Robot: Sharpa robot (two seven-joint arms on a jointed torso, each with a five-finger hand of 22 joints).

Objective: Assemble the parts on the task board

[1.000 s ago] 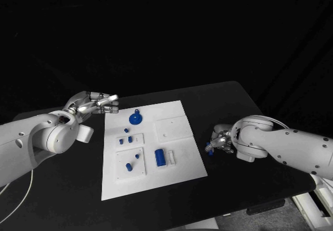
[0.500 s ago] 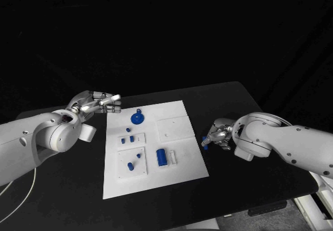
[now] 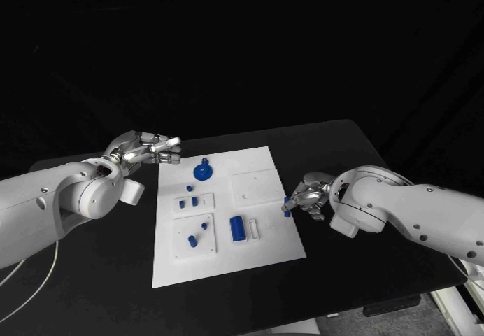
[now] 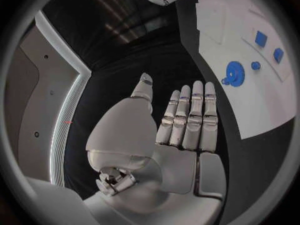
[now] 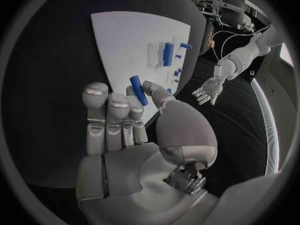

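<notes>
The white task board (image 3: 264, 241) lies in the middle of the black table. On it are a blue gear (image 3: 203, 171), a blue cylinder (image 3: 238, 227) and several small blue pieces (image 3: 191, 240). My right hand (image 3: 308, 194) hovers at the board's right edge and pinches a short blue peg (image 3: 289, 208) between thumb and fingers. The right wrist view shows that peg (image 5: 139, 90) at the fingertips, over the board's edge (image 5: 125, 40). My left hand (image 3: 146, 148) is beyond the board's far left corner, fingers straight and apart, holding nothing. The gear (image 4: 234, 74) lies just past its fingers (image 4: 187, 115).
A white square plate (image 3: 252, 187) and two smaller white plates (image 3: 189, 201) holding blue pieces sit on the board. Bare black table (image 3: 333, 150) surrounds the board on all sides. The table's right edge runs close behind my right arm (image 3: 403, 210).
My right hand has carried the blue peg leftward, from the bare table up to the board's right edge. My left hand has hardly moved.
</notes>
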